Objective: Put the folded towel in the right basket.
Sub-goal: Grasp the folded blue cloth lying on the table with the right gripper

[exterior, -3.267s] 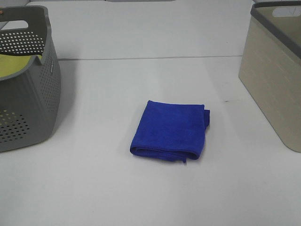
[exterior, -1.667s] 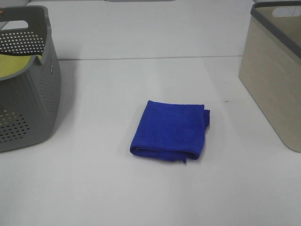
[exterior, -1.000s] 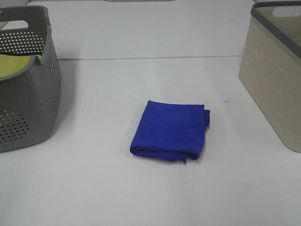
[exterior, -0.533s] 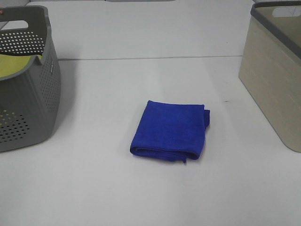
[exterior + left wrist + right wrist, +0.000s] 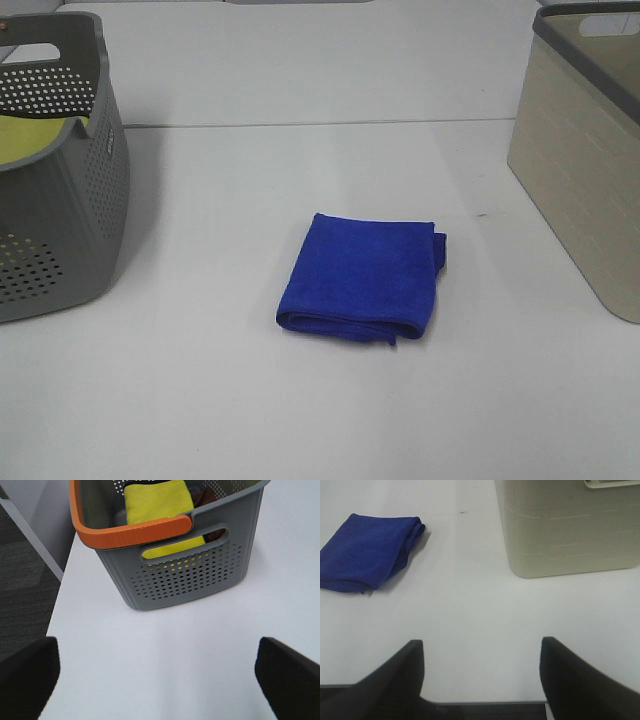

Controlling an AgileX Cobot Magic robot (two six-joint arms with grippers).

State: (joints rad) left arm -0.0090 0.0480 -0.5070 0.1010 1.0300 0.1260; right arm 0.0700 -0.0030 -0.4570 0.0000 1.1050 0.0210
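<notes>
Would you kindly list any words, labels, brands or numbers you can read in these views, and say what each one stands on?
No text can be read in any view.
The towel, the beige basket and the grey basket show no lettering, label or logo.
The table carries only a small dark speck, not a sign.

Plain lab or office test space: bare white table (image 5: 300, 420), dark carpeted floor (image 5: 20, 580)
</notes>
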